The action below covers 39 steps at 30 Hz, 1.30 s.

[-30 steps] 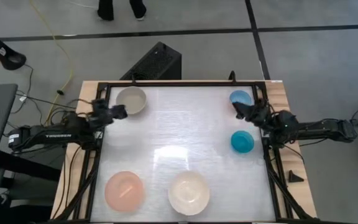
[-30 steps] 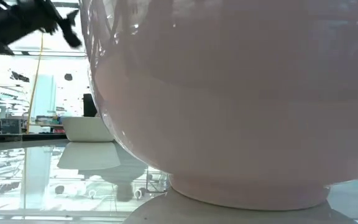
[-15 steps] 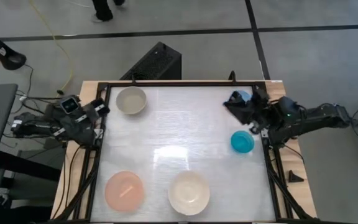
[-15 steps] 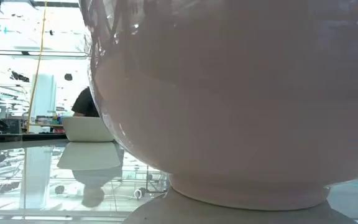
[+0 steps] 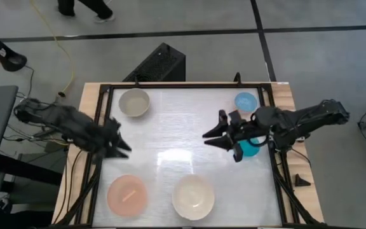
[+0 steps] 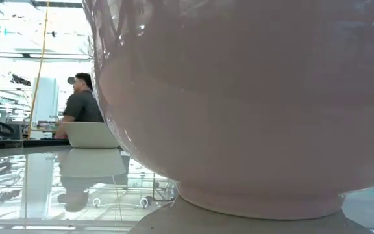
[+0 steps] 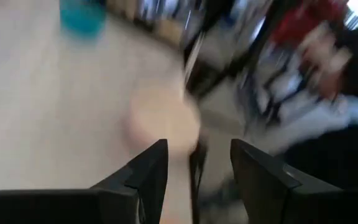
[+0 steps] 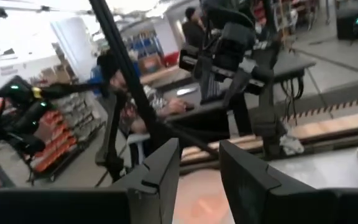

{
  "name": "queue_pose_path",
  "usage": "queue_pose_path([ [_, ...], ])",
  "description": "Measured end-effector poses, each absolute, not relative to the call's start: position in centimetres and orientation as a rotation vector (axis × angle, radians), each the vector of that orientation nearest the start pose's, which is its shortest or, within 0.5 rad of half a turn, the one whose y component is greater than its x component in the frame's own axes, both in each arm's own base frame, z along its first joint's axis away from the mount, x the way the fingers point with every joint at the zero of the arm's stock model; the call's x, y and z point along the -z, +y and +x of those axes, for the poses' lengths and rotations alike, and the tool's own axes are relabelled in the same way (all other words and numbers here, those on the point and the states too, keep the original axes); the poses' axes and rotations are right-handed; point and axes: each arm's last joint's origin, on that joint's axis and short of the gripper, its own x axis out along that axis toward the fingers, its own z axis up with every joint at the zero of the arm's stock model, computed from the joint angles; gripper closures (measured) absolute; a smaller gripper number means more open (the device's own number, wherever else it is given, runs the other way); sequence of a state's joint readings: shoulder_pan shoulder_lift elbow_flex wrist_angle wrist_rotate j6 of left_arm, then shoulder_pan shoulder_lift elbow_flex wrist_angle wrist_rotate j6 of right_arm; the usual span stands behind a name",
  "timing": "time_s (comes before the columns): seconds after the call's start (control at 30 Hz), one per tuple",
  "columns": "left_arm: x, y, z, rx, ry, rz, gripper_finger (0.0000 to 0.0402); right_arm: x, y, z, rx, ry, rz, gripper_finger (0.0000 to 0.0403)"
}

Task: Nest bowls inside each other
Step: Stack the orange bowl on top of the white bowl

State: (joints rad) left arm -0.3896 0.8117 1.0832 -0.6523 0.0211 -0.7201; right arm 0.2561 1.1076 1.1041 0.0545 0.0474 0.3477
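Five bowls stand apart on the white table, each on its foot: beige-grey (image 5: 134,102) far left, light blue (image 5: 246,100) far right, teal (image 5: 251,147) at the right edge, salmon-pink (image 5: 127,194) near left, cream-white (image 5: 193,197) near middle. The cream-white bowl (image 6: 239,104) fills the low view, with the beige-grey one (image 6: 93,134) behind it. My left gripper (image 5: 122,148) hovers open above the table's left side, between the beige-grey and salmon-pink bowls. My right gripper (image 5: 210,138) hovers open left of the teal bowl, pointing toward the table's middle. Both are empty in their wrist views (image 7: 194,162) (image 8: 199,171).
A black frame (image 5: 183,84) runs round the tabletop. A black box (image 5: 161,63) stands on the floor past the far edge. A person (image 6: 80,107) sits in the room beyond the table. The table's middle (image 5: 170,140) is bare.
Both arms have moved from the far corners, the right one rising. My left gripper left the beige-grey bowl's side, drew back over the left edge, then swung toward the near edge. My right gripper went from beside the light blue bowl toward the table's middle. Both tipped up toward level. No bowl moved.
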Motion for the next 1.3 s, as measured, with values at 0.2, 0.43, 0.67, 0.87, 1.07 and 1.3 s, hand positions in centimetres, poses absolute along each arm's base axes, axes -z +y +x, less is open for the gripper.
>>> queue_pose_path([
  [0.2, -32.6, -10.4, 15.2, 0.222, 0.987, -0.553, 0.0237, -39.3, 6.4, 24.6, -0.206, 0.053, 0.387, 0.0255],
  [0.43, -28.7, -13.5, 15.6, 0.081, 1.170, -0.266, 0.0237, -38.7, 6.4, 24.9, -0.192, 0.103, 0.397, 0.0255],
  [0.67, -26.2, -15.0, 17.0, -0.018, 1.244, -0.150, 0.0237, -37.7, 6.5, 25.1, -0.166, 0.194, 0.465, 0.0255],
  [0.87, -26.3, -14.8, 17.2, -0.082, 1.186, -0.146, 0.0237, -33.9, 9.1, 29.9, -0.314, 0.294, 0.553, 0.0255],
  [1.07, -28.5, -13.1, 16.0, -0.154, 1.028, -0.249, 0.0237, -28.8, 9.9, 36.2, -0.420, 0.223, 0.682, 0.0255],
  [1.3, -32.3, -10.0, 13.2, -0.202, 0.757, -0.438, 0.0237, -26.0, 9.1, 42.2, -0.495, 0.303, 0.716, 0.0255],
])
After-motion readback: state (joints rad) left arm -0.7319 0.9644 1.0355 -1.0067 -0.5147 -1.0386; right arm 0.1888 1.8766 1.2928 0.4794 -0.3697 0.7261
